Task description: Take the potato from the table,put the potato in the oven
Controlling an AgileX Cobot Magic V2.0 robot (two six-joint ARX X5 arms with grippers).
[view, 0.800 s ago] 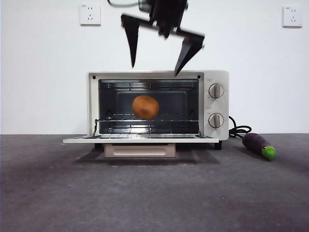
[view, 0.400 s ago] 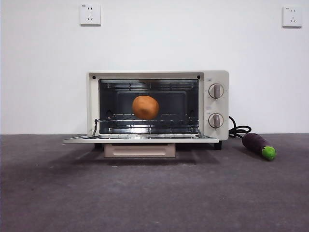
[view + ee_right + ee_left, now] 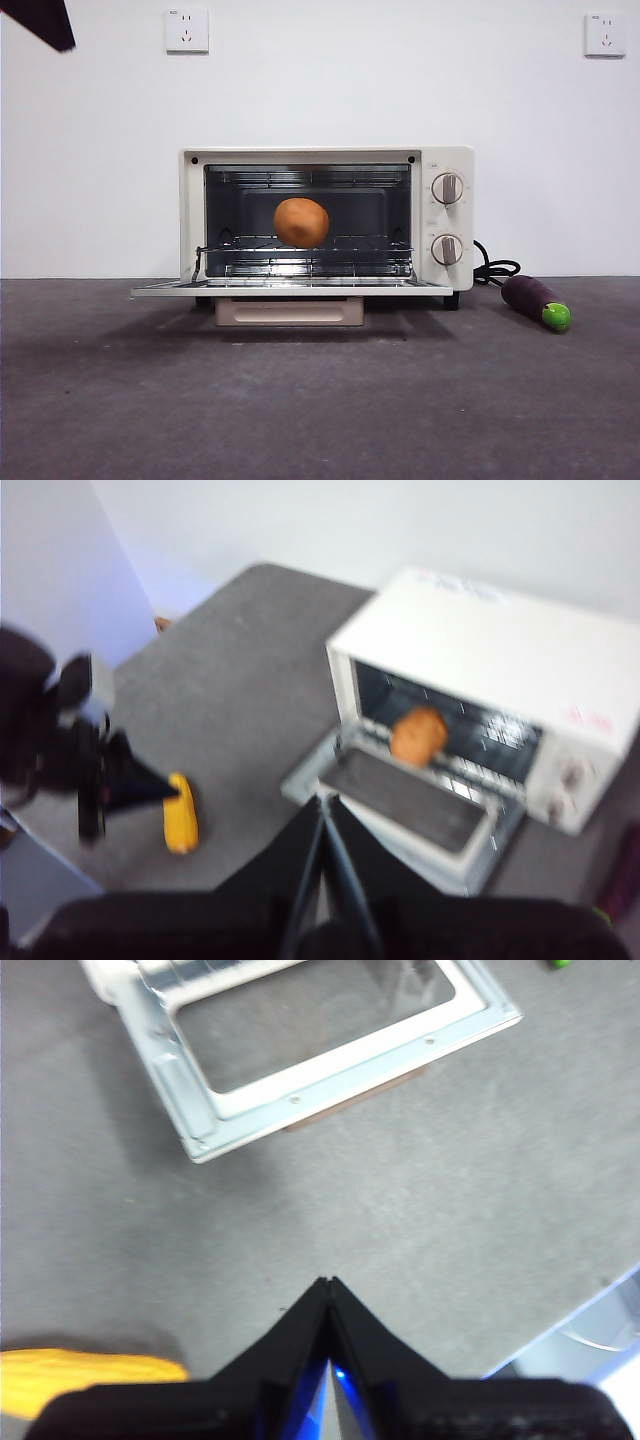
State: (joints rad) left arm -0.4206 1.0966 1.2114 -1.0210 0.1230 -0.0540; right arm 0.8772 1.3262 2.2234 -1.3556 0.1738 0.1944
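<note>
The orange-brown potato (image 3: 301, 222) rests on the wire rack inside the cream-white oven (image 3: 448, 160), whose door (image 3: 290, 287) lies flat open. In the right wrist view, which is blurred, the potato (image 3: 418, 735) shows in the oven (image 3: 500, 650) from high above. My right gripper (image 3: 322, 802) is shut and empty, well back from the oven. The left gripper (image 3: 327, 1285) is shut over the bare grey table (image 3: 450, 1210), near the open door (image 3: 320, 1050). In the front view only a black tip (image 3: 40, 20) shows at the top left corner.
A purple eggplant (image 3: 535, 300) with a green tip lies on the table right of the oven, by its black cord (image 3: 495, 270). A yellow object (image 3: 180, 825) lies on the table left of the oven, close to the left arm (image 3: 60, 750).
The open gripper that hung above the oven a second ago has risen out of the front view. A black tip has now come in at the top left corner. The potato has not moved.
</note>
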